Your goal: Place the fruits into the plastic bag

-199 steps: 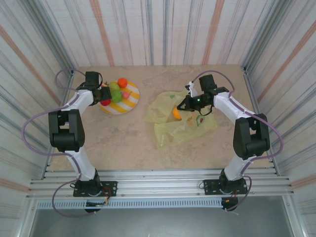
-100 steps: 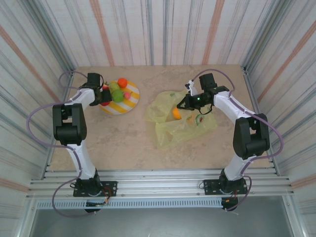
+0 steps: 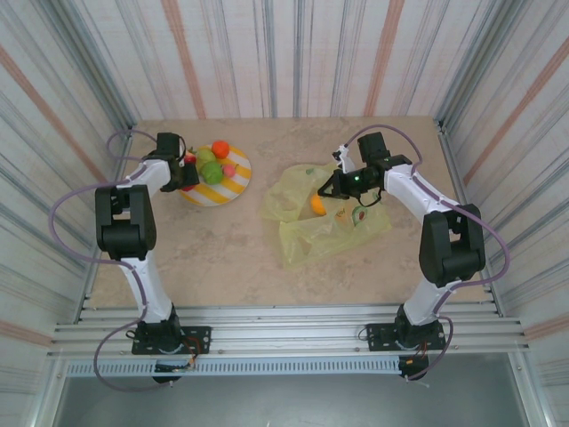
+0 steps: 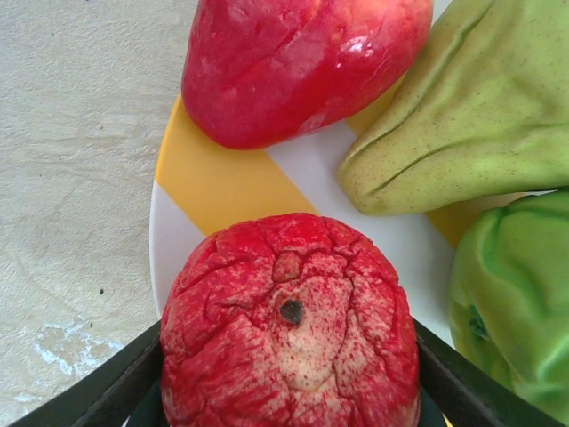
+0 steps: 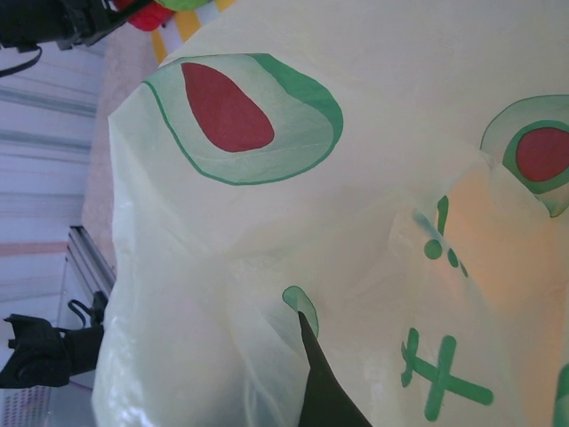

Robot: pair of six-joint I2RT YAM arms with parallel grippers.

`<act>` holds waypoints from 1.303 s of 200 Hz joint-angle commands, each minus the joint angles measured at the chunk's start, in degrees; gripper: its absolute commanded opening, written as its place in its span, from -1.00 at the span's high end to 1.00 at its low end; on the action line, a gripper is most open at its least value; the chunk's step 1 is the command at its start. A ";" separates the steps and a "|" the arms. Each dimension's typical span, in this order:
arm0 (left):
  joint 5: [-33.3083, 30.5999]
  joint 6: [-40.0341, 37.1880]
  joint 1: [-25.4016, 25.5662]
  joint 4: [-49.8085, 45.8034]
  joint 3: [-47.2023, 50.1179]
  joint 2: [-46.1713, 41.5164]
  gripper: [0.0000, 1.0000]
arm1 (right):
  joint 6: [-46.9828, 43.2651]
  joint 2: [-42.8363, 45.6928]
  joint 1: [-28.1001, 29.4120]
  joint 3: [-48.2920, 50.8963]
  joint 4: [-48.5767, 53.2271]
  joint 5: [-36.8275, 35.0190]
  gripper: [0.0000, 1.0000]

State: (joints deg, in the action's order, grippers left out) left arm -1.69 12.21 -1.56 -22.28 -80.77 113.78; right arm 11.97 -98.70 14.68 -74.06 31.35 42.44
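While the left gripper [image 3: 187,174] is closing around a wrinkled red toy fruit [image 4: 289,325] on the round yellow-and-white striped plate [image 4: 222,182], the right gripper [image 3: 331,189], at the translucent avocado-printed plastic bag [image 5: 356,222] right of the plate, has a grip I cannot tell.

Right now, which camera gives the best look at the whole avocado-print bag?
The top external view: the plastic bag lies whole on the table, its crumpled outline clear, an orange fruit showing within it. The right wrist view is pressed close, showing a patch of translucent film with a green avocado print, not the bag's shape.
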 commanded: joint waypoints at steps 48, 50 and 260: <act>1.10 2.59 0.86 4.35 11.74 -16.40 -0.16 | 1.92 -0.20 0.15 -0.27 0.58 0.28 1.00; 0.95 2.68 1.10 4.53 12.23 -17.25 -0.16 | 1.99 -0.25 0.15 -0.27 0.56 0.28 1.00; 19.13 8.82 43.40 30.94 24.98 -13.79 -0.11 | 6.93 -1.37 -0.21 -1.63 -1.38 6.63 1.00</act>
State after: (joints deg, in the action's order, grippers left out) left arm 14.83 21.93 41.67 5.17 -51.42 96.92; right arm 16.91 -99.53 13.28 -74.39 30.70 47.03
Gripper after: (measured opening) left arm 0.558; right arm 0.046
